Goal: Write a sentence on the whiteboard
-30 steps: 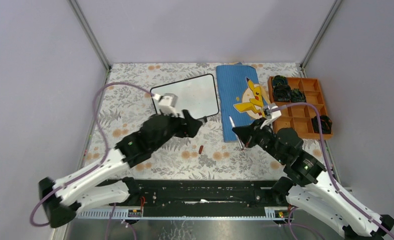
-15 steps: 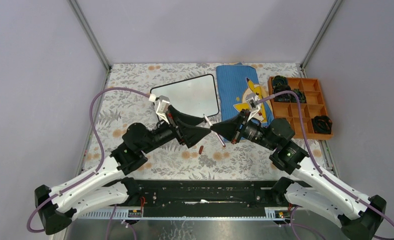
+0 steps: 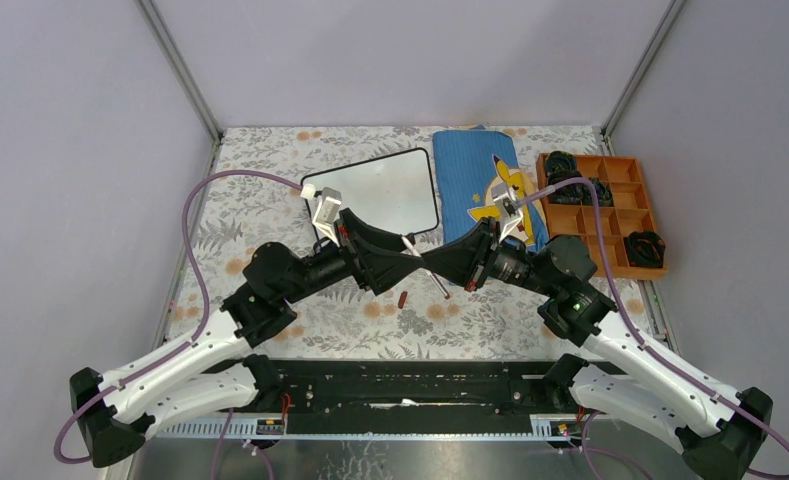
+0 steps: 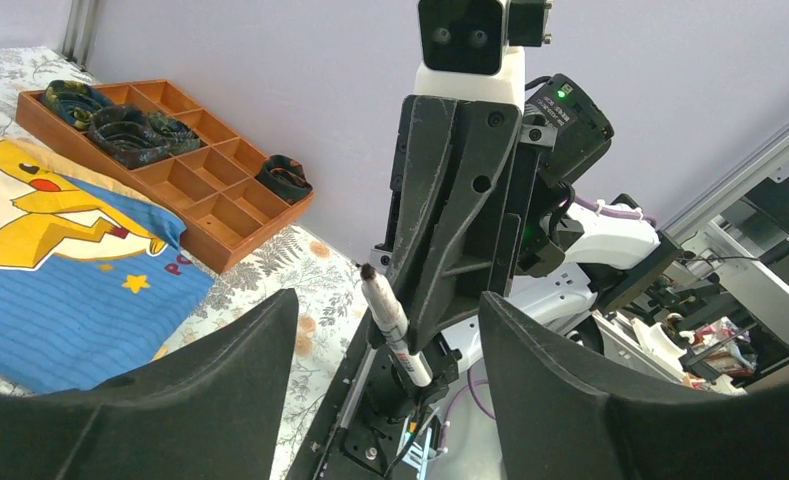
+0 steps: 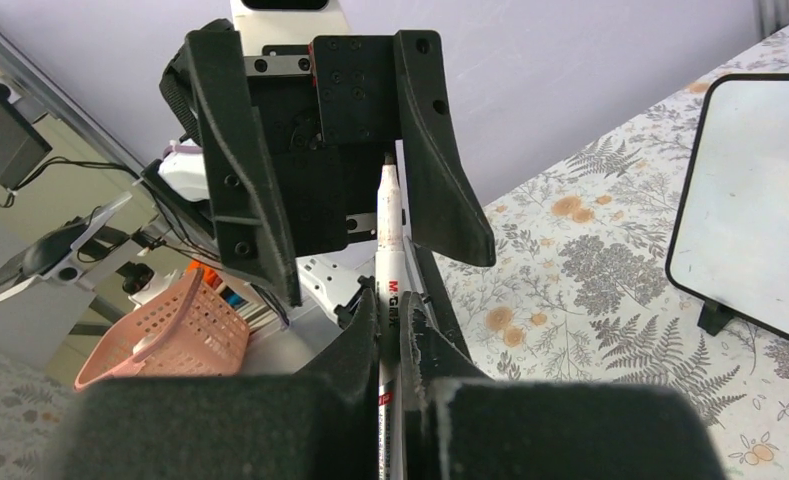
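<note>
Top view: both arms have swung to centre. The left gripper (image 3: 411,252), jaws open, now brackets the tip of the marker (image 3: 432,274) clamped in the right gripper (image 3: 438,266). The whiteboard (image 3: 375,192) lies far-left, blank.
Left wrist view: marker not yet gripped.
Right wrist view: handover probable; writing not started.

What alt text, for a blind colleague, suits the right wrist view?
The right gripper clamps a white marker, its tip pointing between the open jaws of the left gripper facing it. A whiteboard stands at right.
</note>
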Tool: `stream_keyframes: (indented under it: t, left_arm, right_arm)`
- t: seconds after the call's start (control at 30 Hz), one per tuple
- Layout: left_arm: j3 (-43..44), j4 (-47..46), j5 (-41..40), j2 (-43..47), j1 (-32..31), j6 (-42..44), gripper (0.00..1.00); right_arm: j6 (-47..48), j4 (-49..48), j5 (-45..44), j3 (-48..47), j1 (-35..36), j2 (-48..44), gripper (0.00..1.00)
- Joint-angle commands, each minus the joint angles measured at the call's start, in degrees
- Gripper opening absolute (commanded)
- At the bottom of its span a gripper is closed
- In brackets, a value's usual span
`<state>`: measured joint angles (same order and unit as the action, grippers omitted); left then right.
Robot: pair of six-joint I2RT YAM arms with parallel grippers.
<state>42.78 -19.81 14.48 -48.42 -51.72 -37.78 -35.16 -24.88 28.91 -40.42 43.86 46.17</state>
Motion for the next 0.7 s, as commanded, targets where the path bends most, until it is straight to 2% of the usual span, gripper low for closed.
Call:
stream_keyframes:
  t: [0.0, 0.1, 0.27, 0.5, 0.67]
  left_arm:
    - [2.36, -3.42, -0.07, 0.28, -0.11, -0.66, 0.70]
    - [2.50, -3.90, 0.05, 0.26, -0.11, -1.33, 0.63]
    - [1.97, -4.85, -0.01, 0.44, -0.12, -2.38, 0.47]
    - [2.04, -5.06, 0.11, 0.30, -0.12, -2.80, 0.32]
    - [1.73, -5.61, 0.20, 0.09, -0.10, -3.28, 0.18]
  right_arm:
    - [-0.97, -3.85, 3.08, -2.49, 0.00, -0.02, 0.00]
    - [-1.04, -3.86, 3.55, -2.14, 0.00, -0.11, 0.00]
    - [-1.14, -3.90, 4.23, -1.99, 0.00, -0.28, 0.00]
    - [-1.01, -3.68, 4.66, -1.81, -0.02, -0.47, 0.00]
    - [-1.09, -3.72, 4.93, -1.72, 0.00, -0.51, 0.00]
